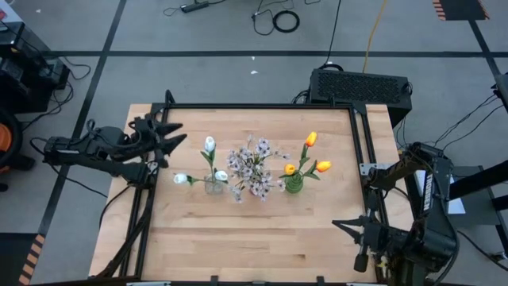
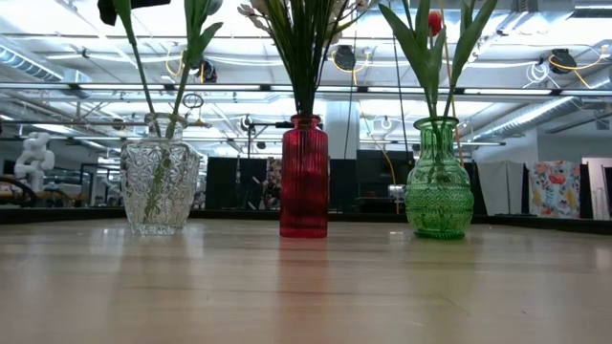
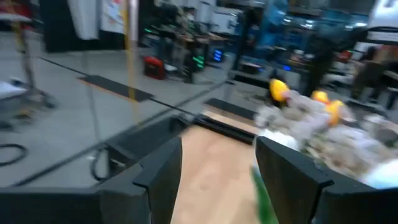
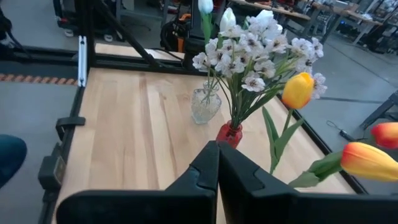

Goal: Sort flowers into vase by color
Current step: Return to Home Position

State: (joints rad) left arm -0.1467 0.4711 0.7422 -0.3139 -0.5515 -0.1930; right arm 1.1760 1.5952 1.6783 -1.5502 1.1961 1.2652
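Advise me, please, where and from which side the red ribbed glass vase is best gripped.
Grip the red ribbed glass vase around its straight, upright body in a level grasp, probably coming across the bare near half of the table. The pale blossom spray spreads over its mouth, and the clear cut-glass vase and green glass vase flank it.

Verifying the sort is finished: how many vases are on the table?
3, in a row: transparent vase nearest the left arm, holding white tulips; red vase in the middle, holding blossom sprays; green vase nearest the right arm, holding orange tulips. None looks hidden.
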